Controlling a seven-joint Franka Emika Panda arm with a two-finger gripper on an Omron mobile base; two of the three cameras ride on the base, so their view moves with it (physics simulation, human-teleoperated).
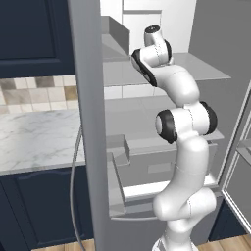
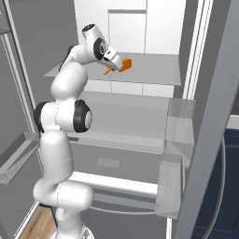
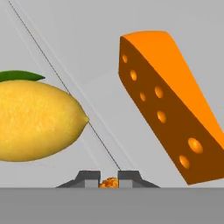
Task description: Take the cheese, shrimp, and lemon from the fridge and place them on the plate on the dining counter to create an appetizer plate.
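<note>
Early stage: nothing is out of the tall pale grey fridge [image 2: 140, 116] yet. In the hand view the two-finger gripper [image 3: 109, 181] is pinched narrow on a tiny orange shrimp sliver [image 3: 109, 182]. Beyond it on the flat grey shelf [image 2: 154, 70] are the rounded yellow lemon [image 3: 37, 120] and holed orange cheese wedge [image 3: 170, 109]. The right base view shows the shelf's edge with the cheese; the lemon is seen from the hand.

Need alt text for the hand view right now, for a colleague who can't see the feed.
The end effector is shut on the shrimp, a small orange bit between its fingertips at the bottom. Beyond it, the lemon lies at left and the holed cheese wedge at right on the grey fridge shelf.
</note>
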